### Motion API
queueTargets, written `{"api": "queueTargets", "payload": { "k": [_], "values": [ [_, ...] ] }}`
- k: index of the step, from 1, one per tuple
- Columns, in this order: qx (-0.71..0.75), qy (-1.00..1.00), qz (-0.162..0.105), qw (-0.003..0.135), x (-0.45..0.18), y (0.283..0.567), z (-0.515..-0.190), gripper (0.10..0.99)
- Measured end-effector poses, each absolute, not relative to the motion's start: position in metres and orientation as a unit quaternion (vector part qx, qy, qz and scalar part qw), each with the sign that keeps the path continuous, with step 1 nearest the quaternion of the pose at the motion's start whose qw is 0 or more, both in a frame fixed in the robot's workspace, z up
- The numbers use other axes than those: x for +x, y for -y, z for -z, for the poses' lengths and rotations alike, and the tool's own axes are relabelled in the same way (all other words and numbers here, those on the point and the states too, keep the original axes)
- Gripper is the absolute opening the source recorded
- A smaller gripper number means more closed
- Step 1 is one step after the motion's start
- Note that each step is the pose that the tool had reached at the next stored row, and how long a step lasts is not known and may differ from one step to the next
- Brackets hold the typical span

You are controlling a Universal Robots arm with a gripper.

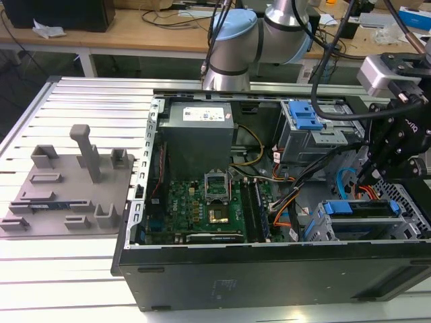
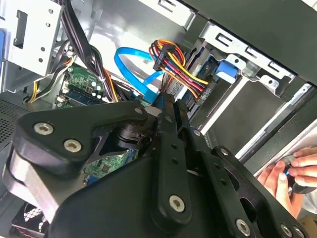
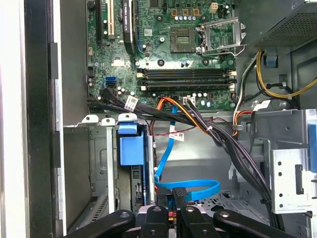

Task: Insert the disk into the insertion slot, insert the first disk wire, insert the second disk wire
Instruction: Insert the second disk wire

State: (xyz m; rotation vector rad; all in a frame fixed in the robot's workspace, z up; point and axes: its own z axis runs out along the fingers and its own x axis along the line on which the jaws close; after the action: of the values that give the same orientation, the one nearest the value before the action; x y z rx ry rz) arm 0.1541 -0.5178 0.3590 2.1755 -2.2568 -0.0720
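Sitting in the low grey slot (image 1: 367,225) at the exterior view's right end of the open case (image 1: 269,269), the disk (image 1: 367,217) shows mostly as its bright blue carrier: a blue band along the upper edge with a blue tab at the end nearer the motherboard (image 1: 209,202). The drive's own face is largely hidden by the cage walls. In the first wrist view the carrier's blue tab (image 3: 131,146) stands between perforated grey sheet-metal rails, and in the second wrist view a blue corner of it (image 2: 225,69) peeks from the cage.

The black gripper (image 1: 377,158) hangs above the disk's inner end, beside the taller cage with the blue latch (image 1: 306,118). Its fingers (image 3: 181,201) look drawn close together in the first wrist view, around the spot where a flat blue wire (image 3: 190,186) loops past; I cannot tell whether they actually clamp it.

A bundle of red, yellow, orange and black wires (image 2: 181,67) runs to a black plug at the disk's end. A person's hands hold a small dark object beyond the case's outer edge.
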Motion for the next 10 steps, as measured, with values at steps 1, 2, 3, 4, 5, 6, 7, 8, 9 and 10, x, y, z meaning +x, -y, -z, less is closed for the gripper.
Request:
{"api": "queueTargets", "payload": {
  "k": [1, 2, 3, 4, 5, 6, 7, 8, 9, 10],
  "values": [
    [0.694, 0.720, 0.023, 0.003, 0.154, 0.518, -0.359, 0.161],
    [0.694, 0.720, 0.023, 0.003, 0.154, 0.519, -0.359, 0.161],
    [0.694, 0.720, 0.023, 0.003, 0.154, 0.520, -0.359, 0.161],
    [0.694, 0.720, 0.023, 0.003, 0.154, 0.522, -0.359, 0.161],
    [0.694, 0.720, 0.023, 0.003, 0.154, 0.524, -0.359, 0.161],
    [0.694, 0.720, 0.023, 0.003, 0.154, 0.525, -0.359, 0.161],
    [0.694, 0.720, 0.023, 0.003, 0.153, 0.527, -0.359, 0.161],
    [0.694, 0.720, 0.023, 0.003, 0.153, 0.528, -0.359, 0.161],
    [0.694, 0.720, 0.023, 0.003, 0.152, 0.530, -0.359, 0.161],
    [0.694, 0.720, 0.023, 0.003, 0.152, 0.533, -0.358, 0.161]
  ]
}}
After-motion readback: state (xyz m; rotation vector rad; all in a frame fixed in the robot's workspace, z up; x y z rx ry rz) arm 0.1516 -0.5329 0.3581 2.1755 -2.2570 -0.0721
